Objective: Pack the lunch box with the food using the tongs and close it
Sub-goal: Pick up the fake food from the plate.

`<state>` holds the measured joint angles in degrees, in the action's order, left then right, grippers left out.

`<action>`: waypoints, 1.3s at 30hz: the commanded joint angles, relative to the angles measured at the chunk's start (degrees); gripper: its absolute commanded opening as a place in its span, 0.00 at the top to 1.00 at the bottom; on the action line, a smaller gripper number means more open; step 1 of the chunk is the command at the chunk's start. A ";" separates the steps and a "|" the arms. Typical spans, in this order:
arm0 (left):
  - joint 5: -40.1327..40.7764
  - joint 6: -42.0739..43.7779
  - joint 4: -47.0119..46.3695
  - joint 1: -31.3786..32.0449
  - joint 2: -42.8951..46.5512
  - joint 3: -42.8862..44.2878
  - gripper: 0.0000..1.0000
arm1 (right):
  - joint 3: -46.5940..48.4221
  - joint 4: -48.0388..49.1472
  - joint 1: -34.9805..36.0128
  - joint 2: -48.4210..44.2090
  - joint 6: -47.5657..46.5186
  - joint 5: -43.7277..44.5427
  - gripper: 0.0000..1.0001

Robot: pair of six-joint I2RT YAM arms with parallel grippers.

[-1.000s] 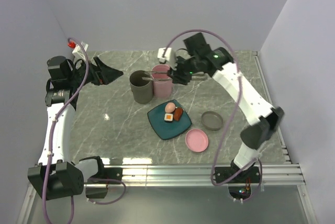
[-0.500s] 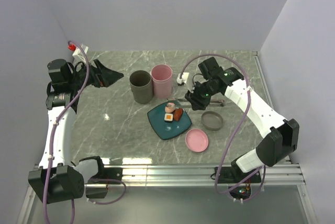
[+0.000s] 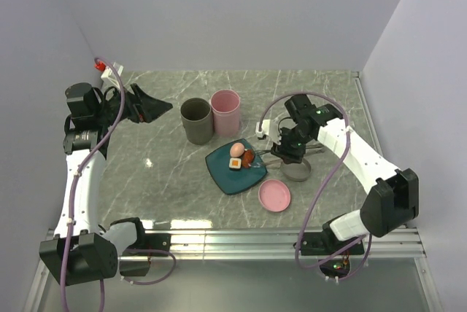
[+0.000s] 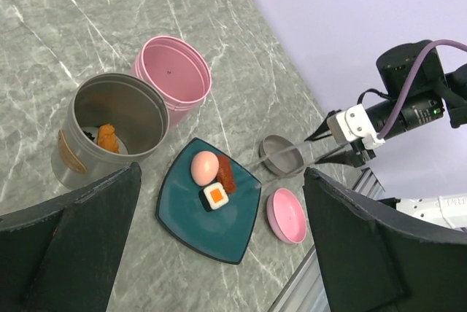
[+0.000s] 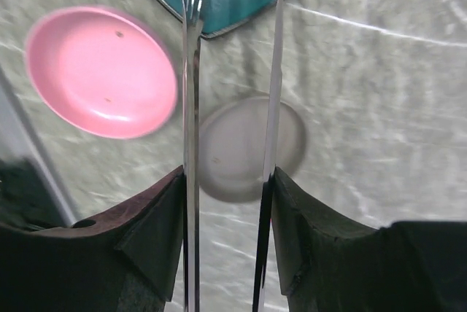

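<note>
The lunch box is two round tins, a grey tin (image 3: 195, 119) and a pink tin (image 3: 225, 111), both uncovered. An orange nugget (image 4: 107, 137) lies inside the grey tin. On the teal plate (image 3: 228, 177) sit a pale pink egg (image 3: 236, 149), a red-brown sausage (image 3: 249, 157) and a white-and-orange block (image 3: 236, 163). My right gripper (image 3: 287, 150) is shut on the silver tongs (image 3: 266, 153), whose tips reach the plate's right edge. In the right wrist view both arms of the tongs (image 5: 191, 108) run between my fingers (image 5: 321, 239), slightly apart. My left gripper (image 3: 149, 108) hangs open at the far left, holding nothing.
A grey lid (image 3: 295, 168) lies under the tongs, right of the plate, and a pink lid (image 3: 274, 195) lies nearer the front. The two tins stand side by side just behind the plate. A metal rail (image 3: 292, 238) runs along the front edge.
My right arm has swung from above the tins forward and down to the right of the plate, carrying the tongs. Their tips now point at the plate. The left arm stayed put.
</note>
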<state>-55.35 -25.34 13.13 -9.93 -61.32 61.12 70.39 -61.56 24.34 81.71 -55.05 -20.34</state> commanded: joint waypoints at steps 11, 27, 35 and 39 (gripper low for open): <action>-1.51 0.74 -2.75 -0.17 1.82 -1.97 0.01 | 17.76 -3.30 -0.43 10.13 -2.96 -5.32 0.45; -1.25 1.35 -1.88 -0.17 0.85 -1.18 0.01 | 21.80 -2.60 2.91 17.77 -8.67 -1.29 0.39; -0.99 1.70 -1.26 -0.17 0.50 -0.83 0.01 | 22.77 -2.60 3.08 20.94 -9.55 -0.41 0.39; -0.90 1.35 -1.61 -0.26 0.24 -0.83 0.01 | 24.35 -2.95 3.08 22.78 -9.11 -1.11 0.39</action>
<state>-55.64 -24.69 12.95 -9.93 -61.12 59.24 91.07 -64.31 27.33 103.68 -63.55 -21.17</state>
